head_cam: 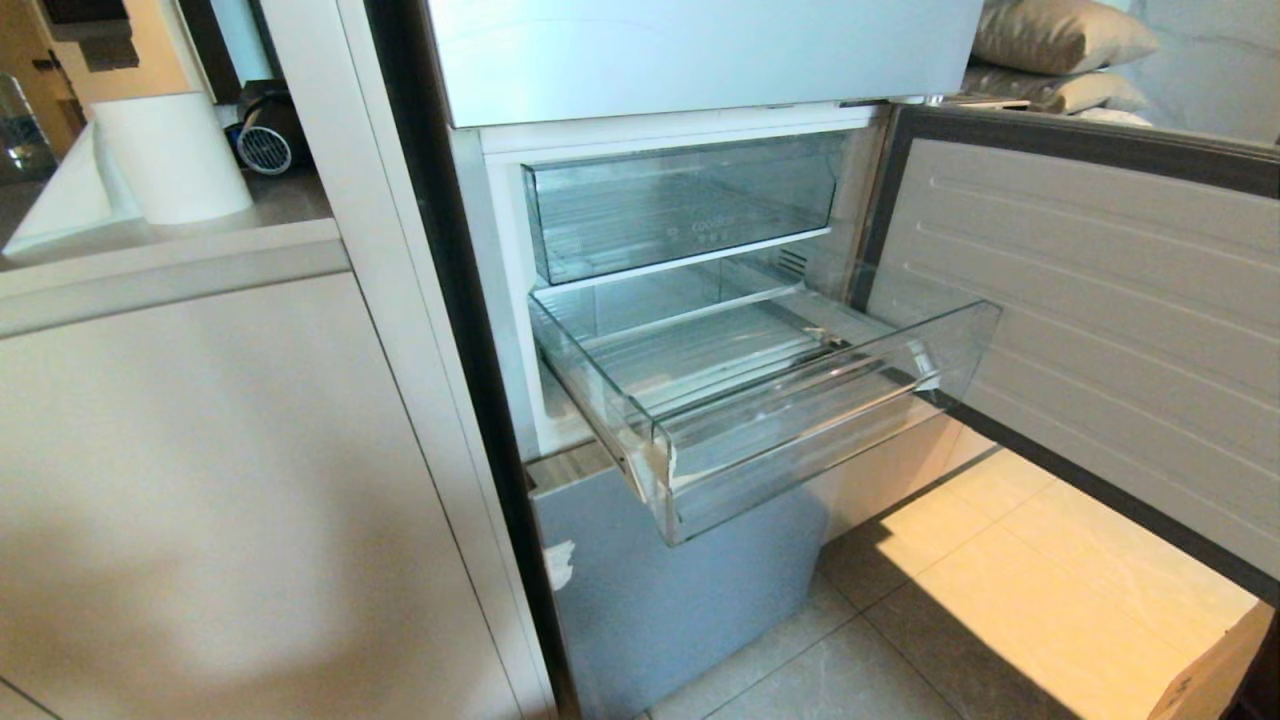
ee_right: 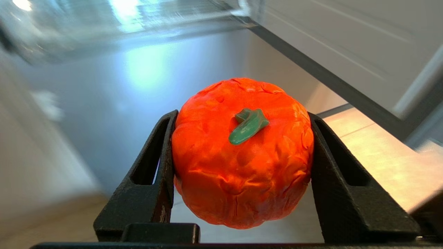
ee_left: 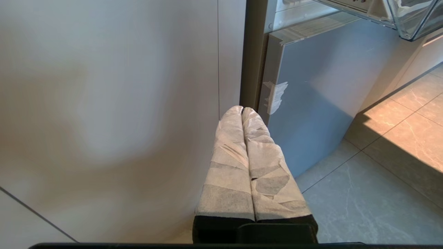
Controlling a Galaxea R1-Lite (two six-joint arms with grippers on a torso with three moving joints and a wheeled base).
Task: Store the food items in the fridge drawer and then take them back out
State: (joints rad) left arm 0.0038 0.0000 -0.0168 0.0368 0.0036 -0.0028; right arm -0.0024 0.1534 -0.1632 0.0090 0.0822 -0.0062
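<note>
Since the wide clear plastic fridge drawer [head_cam: 760,400] stands pulled out and empty, the right gripper [ee_right: 242,152] clamps a lumpy orange-red, green-stemmed fruit piece [ee_right: 242,162] between its black jaws, ready for loading. The drawer shows above and ahead, blurred. The left gripper [ee_left: 242,112], wrapped fingertips pressed together, hangs idle. No second fruit is in sight.

You see the left gripper [ee_left: 242,110], its wrapped fingers [ee_left: 228,166] pressed together, pointing at the pale-blue fridge front [ee_left: 318,86] beside a white cabinet panel [ee_left: 104,103], above grey floor tiles [ee_left: 363,207].
</note>
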